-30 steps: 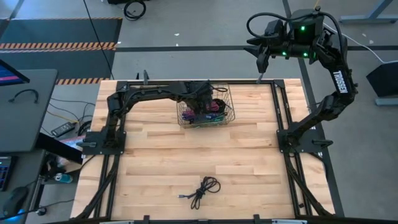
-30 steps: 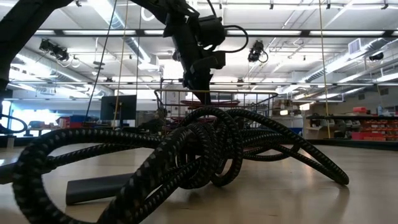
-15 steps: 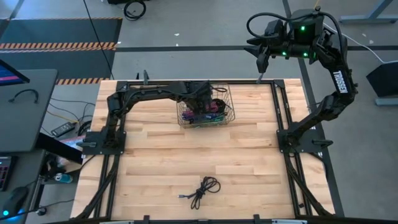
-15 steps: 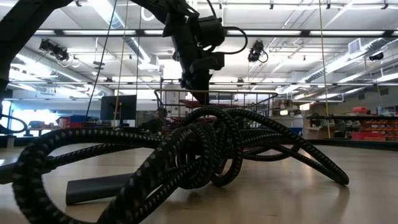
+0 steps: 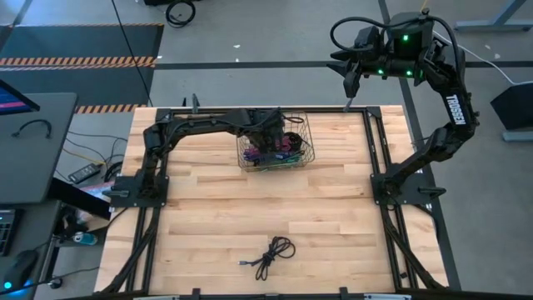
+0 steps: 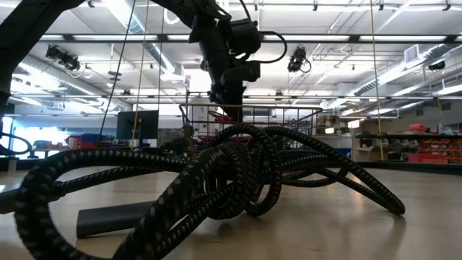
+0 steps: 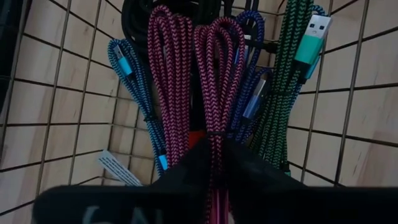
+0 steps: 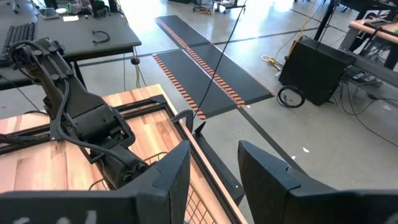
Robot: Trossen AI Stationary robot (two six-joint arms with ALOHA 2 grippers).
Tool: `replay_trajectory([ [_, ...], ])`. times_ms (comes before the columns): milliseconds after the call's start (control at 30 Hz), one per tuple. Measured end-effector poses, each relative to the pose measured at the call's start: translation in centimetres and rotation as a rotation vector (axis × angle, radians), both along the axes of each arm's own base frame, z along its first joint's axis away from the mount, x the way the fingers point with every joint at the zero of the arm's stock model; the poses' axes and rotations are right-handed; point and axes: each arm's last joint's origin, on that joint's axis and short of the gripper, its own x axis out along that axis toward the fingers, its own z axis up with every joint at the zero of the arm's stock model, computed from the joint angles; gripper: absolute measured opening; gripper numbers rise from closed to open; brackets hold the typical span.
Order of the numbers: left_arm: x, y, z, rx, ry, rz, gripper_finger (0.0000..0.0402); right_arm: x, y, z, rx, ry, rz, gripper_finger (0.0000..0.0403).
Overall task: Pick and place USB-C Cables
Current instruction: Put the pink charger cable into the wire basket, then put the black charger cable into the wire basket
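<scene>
Fingers (image 7: 186, 171) of the left gripper (image 7: 214, 163) pinch a magenta cable (image 7: 214, 81) among the bundled cables (image 5: 279, 150) in the wire basket (image 5: 306, 137) near the desk's far edge. A black cable (image 5: 271, 254) lies near the front edge. The right gripper (image 8: 211, 168) hangs open beyond the far right corner.

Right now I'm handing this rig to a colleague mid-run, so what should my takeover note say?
Left gripper: down in the wire basket, shut on a magenta cable.
Right gripper: open, empty, raised past the table's far right corner.
Basket holds the other cable bundles, among them blue and green.
Not done: one black cable lies on the table's near side.
Left: release the magenta one in the basket, then bring the black one there.
</scene>
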Motion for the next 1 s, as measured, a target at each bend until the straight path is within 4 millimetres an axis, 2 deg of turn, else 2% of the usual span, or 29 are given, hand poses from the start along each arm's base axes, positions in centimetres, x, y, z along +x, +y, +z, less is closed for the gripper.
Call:
replay_trajectory([
  [233, 0.2, -0.6, -0.4, -0.011, 0.011, 0.002, 0.0009, 0.0, 0.0, 0.0, 0.0, 0.0, 0.0, 0.014],
  [333, 0.6, -0.9, -0.8, -0.011, 0.01, -0.008, 0.001, 0.0, 0.0, 0.0, 0.001, 0.0, 0.0, 0.014],
  [533, 1.1, -1.4, -1.7, -0.016, 0.024, -0.024, 0.0071, 0.0, 0.0, 0.0, 0.001, 0.001, 0.0, 0.014],
  [1000, 0.8, -0.7, -1.1, -0.005, 0.007, 0.081, 0.0177, 0.0, 0.0, -0.2, 0.01, 0.016, 0.0, 0.014],
])
